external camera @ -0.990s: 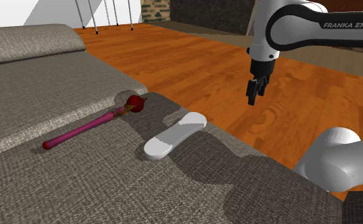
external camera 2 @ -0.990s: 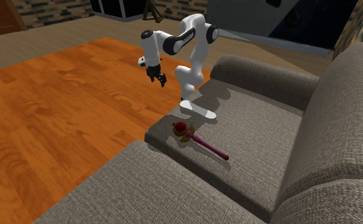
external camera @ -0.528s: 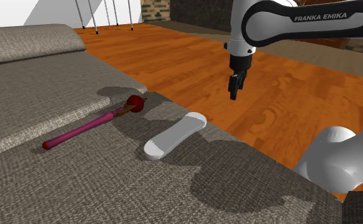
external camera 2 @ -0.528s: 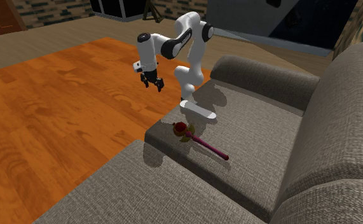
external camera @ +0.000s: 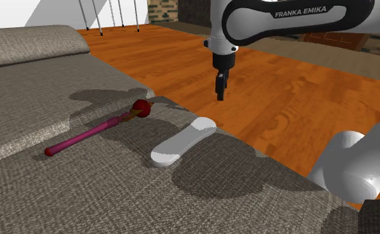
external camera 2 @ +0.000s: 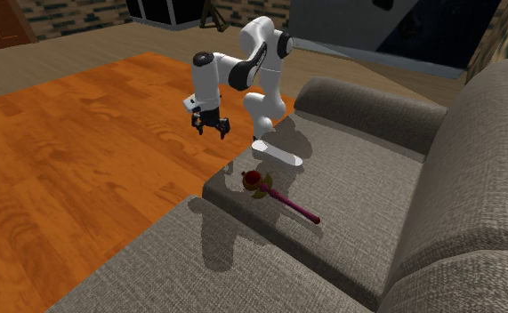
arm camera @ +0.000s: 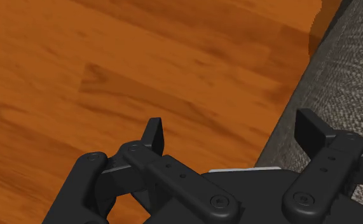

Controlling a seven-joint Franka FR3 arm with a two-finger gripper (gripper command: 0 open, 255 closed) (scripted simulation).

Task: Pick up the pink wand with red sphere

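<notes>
Your pink wand (external camera: pixel 88 134) lies flat on the grey woven couch seat (external camera: pixel 62 193). Its red sphere (external camera: pixel 141 107) is by the seat's front edge, and the thin end points toward the backrest (external camera 2: pixel 474 151). A white oblong thing (external camera: pixel 182 141) lies near it, not touching. The gripper (external camera: pixel 219 96) hangs over the orange wood floor (external camera: pixel 182 60) past that edge, well apart from the wand. Its fingers are spread wide with nothing between them. A brick wall (external camera: pixel 162 8) and thin metal legs (external camera: pixel 100 20) stand at the back. The ornament under the sphere is too small to make out. The arm (external camera: pixel 281 20) is cut off by the shoulder view's top edge.
</notes>
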